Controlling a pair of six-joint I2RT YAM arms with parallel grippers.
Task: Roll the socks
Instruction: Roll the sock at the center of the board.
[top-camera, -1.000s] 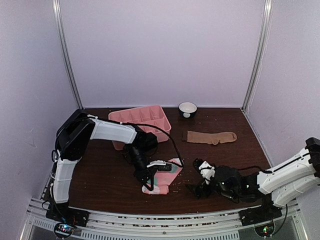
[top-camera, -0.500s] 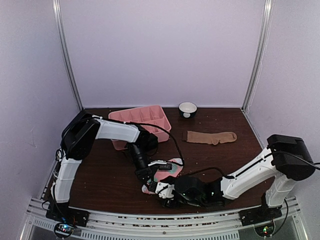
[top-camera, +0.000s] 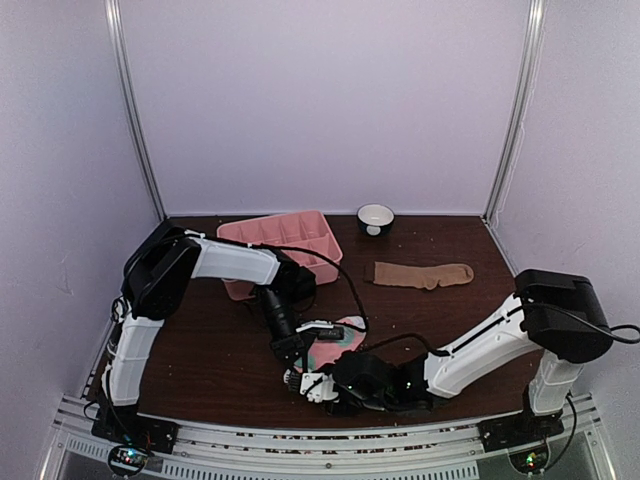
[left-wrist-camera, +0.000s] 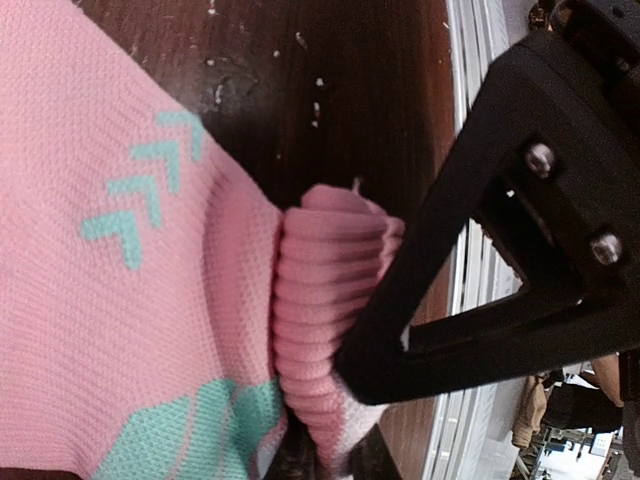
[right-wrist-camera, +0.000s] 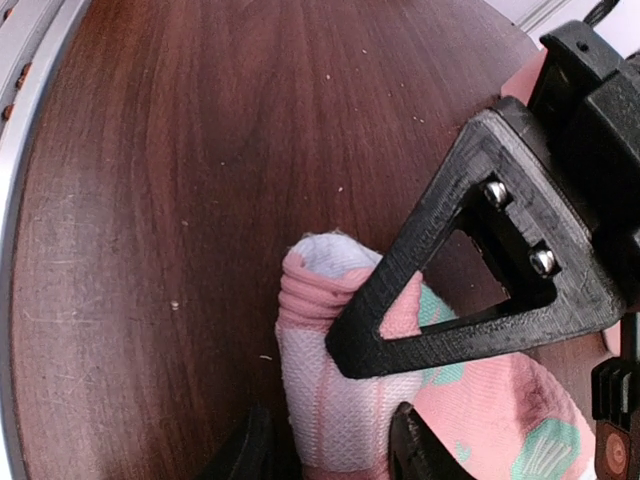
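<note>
The bunched end of the pink, teal-patched fabric sock (right-wrist-camera: 345, 400) is clamped in the left claw (left-wrist-camera: 328, 462) and straddled by the right claw (right-wrist-camera: 330, 455), grip unclear.

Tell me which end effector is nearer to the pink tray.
Left. The left end effector holds the pink sock in front of the pink tray; the right end effector sits beyond that, farther away.

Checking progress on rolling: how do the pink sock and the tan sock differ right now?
The pink sock has teal patches; the tan sock is plain. Pink is bunched at its cuff, tan lies flat. The left fingers pinch pink; tan is untouched. Both lie on the table.
</note>
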